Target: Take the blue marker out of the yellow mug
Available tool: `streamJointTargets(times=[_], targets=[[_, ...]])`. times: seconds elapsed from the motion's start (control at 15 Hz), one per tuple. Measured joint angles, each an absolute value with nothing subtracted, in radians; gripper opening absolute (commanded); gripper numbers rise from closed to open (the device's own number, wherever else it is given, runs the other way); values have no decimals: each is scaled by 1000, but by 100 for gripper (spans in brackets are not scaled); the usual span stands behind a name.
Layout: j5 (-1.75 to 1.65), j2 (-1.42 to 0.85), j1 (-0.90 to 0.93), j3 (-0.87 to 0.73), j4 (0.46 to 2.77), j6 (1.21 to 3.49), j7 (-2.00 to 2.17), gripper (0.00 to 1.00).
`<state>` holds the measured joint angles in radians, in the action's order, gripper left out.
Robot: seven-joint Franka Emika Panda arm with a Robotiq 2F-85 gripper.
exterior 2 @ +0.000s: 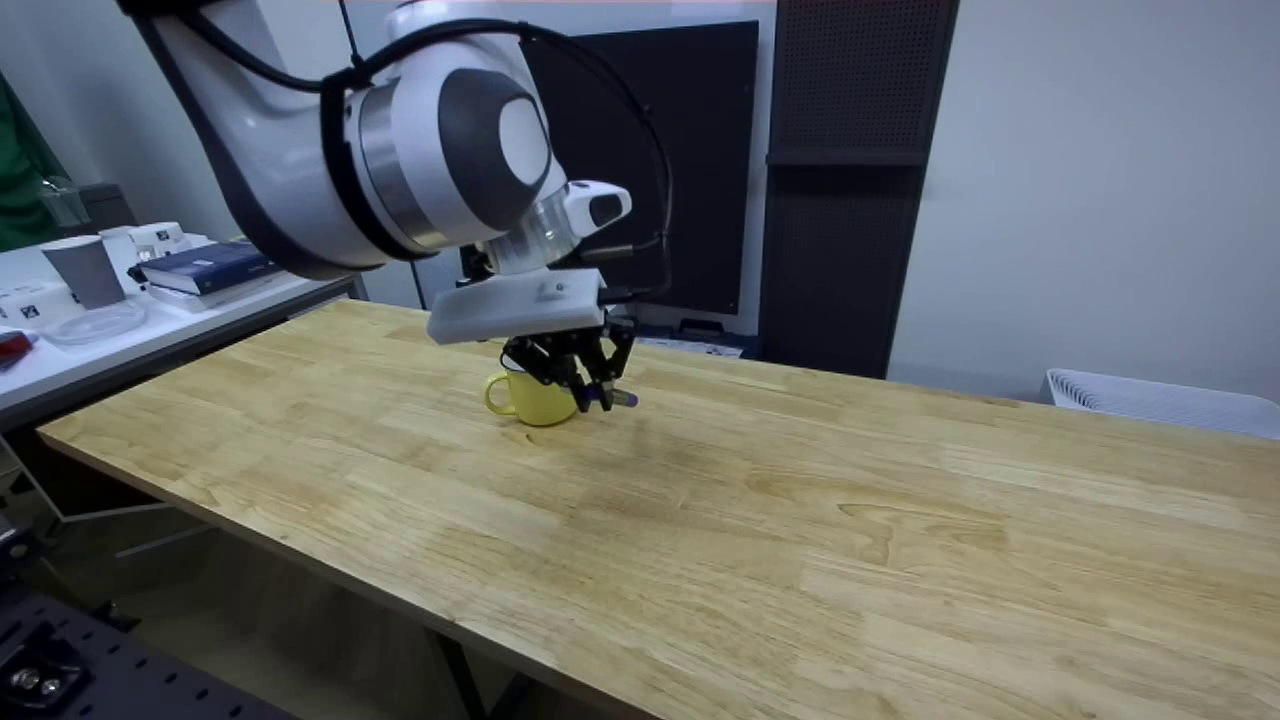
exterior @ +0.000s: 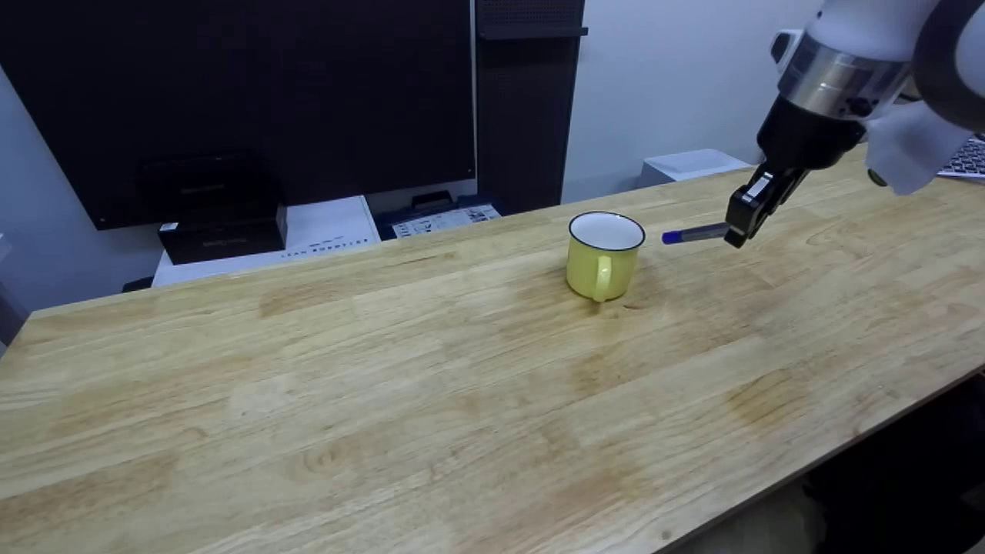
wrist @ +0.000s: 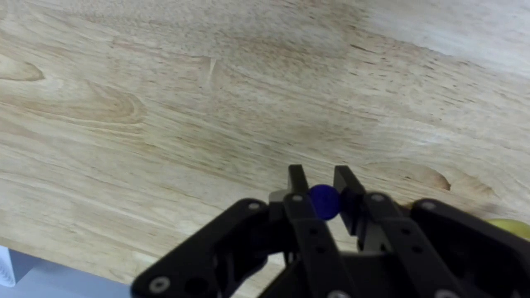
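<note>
Gripper (wrist: 320, 179), one: fingers (wrist: 297, 178) clamped on the blue marker (exterior: 695, 233), which is pinched at the tips.

Blue marker, one: held in the air over the wooden table (exterior: 385, 400), nearly level, outside the mug. The removal is judged done; only a setting-down seems left.

Yellow mug (exterior: 604, 269), one: stood upright on the table, seen near the marker but apart from it in an exterior view.

Hazard, slip: a round barrel is gripped by narrow tips alone; if the hold is weak, the marker may be twisted or dropped.

Hazard, levering: the blue end is left projecting past the tips; should it be met first by the table on lowering, the stick may be pried askew.

Hazard, roll: if let go too high, the marker may be bounced and sent rolling toward the table's edge, shown at lower left in the wrist view.

Hazard, knock: the mug may be struck and tipped should the gripper be swung back its way.
</note>
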<state>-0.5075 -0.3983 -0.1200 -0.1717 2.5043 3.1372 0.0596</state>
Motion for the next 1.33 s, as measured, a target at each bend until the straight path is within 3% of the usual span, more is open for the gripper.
streamJointTargets(times=[0.33, 0.4, 0.53, 0.93, 1.07, 1.33], targets=[[-337, -481, -124, -137, 2463, 3163, -58, 6], [-309, -490, -129, -126, 2456, 3163, -79, 47], [-265, -501, -151, -93, 2446, 3156, -107, 53], [-197, -507, -209, -28, 2432, 3120, -151, 95], [-179, -503, -218, -18, 2431, 3104, -156, 100], [-84, -436, -215, -6, 2434, 2894, -147, 100]])
